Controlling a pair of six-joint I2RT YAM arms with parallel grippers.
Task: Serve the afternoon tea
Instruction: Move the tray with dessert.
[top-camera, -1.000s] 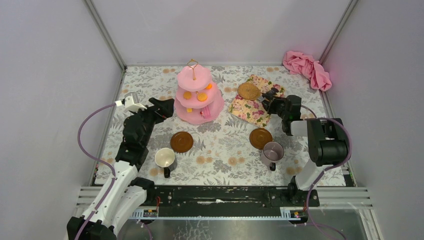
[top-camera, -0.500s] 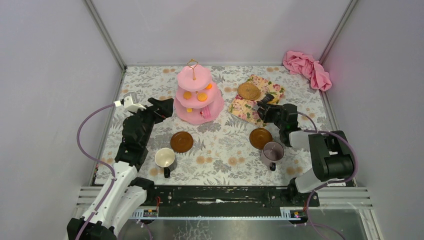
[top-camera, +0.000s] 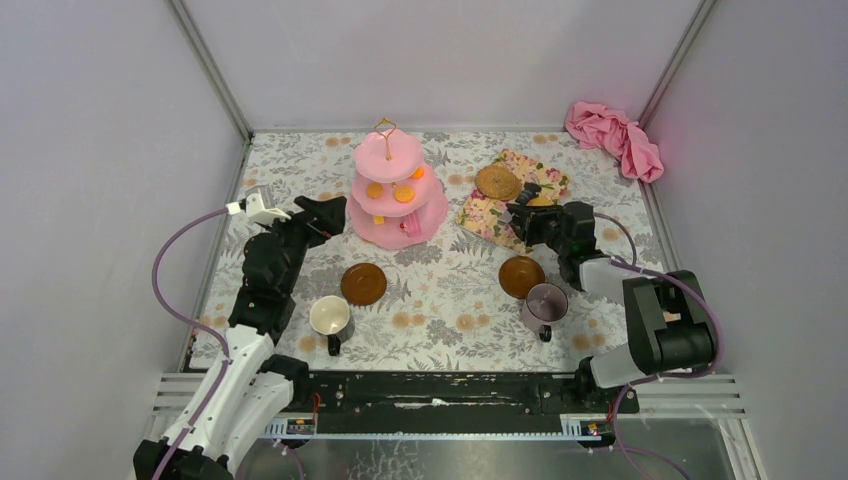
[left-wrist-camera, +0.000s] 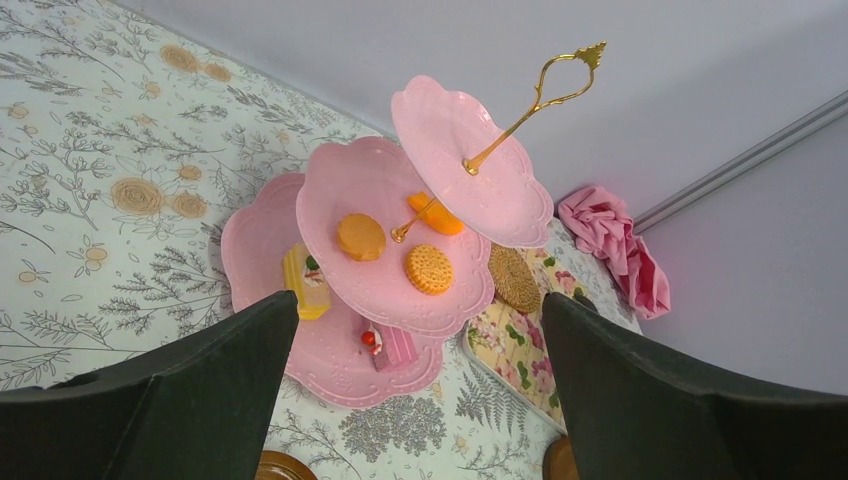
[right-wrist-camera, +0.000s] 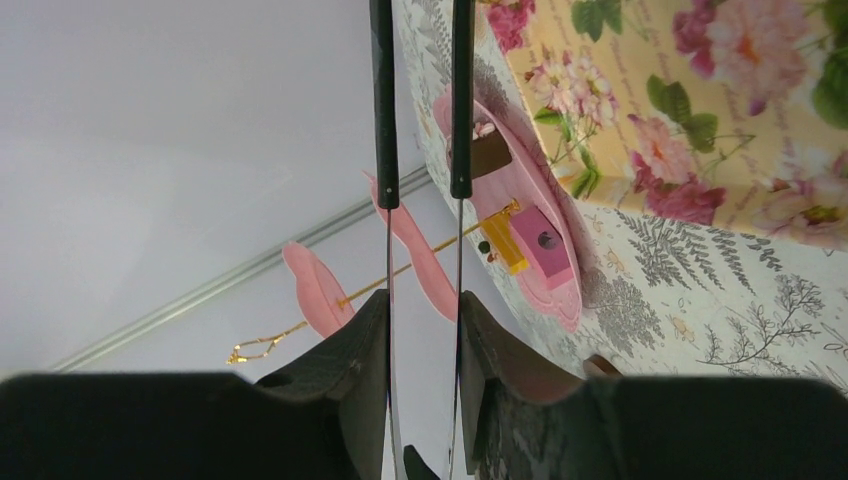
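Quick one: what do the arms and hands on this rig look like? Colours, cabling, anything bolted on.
The two match. The left arm and right arm have white links near the base and black housings further out. Each carries a looping lilac cable. The left hand and right hand are matte black, with two wedge-shaped fingers. A small white box sits at the left wrist.

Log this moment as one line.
left hand: open, facing cake stand | right hand: shut on tongs, at floral tray edge | white mug, purple mug: beside saucers, not on them
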